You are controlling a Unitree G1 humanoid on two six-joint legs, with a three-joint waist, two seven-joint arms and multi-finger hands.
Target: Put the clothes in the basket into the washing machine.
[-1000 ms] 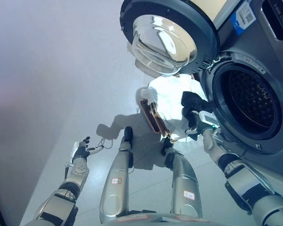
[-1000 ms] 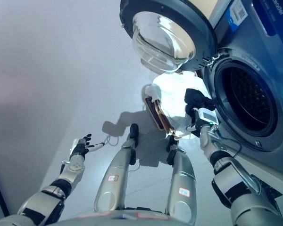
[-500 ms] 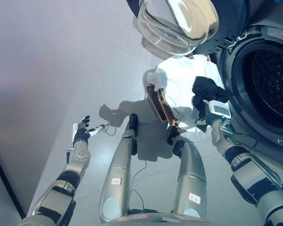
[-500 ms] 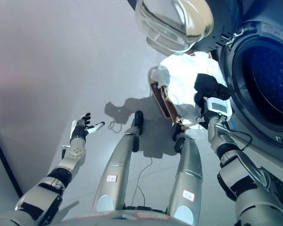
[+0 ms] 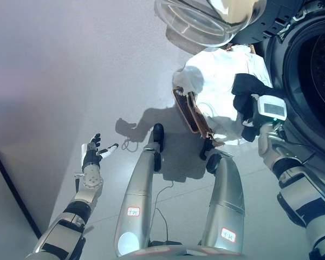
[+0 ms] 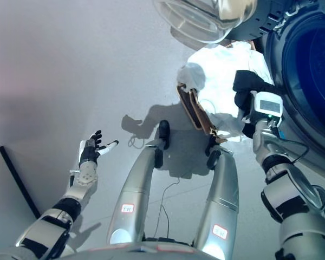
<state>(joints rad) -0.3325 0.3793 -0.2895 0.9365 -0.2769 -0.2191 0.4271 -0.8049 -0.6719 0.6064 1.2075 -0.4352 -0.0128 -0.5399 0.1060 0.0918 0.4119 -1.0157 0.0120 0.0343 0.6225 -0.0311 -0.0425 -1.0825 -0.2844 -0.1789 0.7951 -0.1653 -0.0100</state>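
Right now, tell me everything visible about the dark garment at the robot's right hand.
The dark garment is a black, crumpled bundle of soft cloth, bunched beneath the right robot hand, whose back is in plain view. It hangs over the white laundry piled in the basket, just beside the washing machine's open drum, below the open glass door. It is not yet inside the drum.

Overexposed glare on white laundry (image 5: 222, 92)
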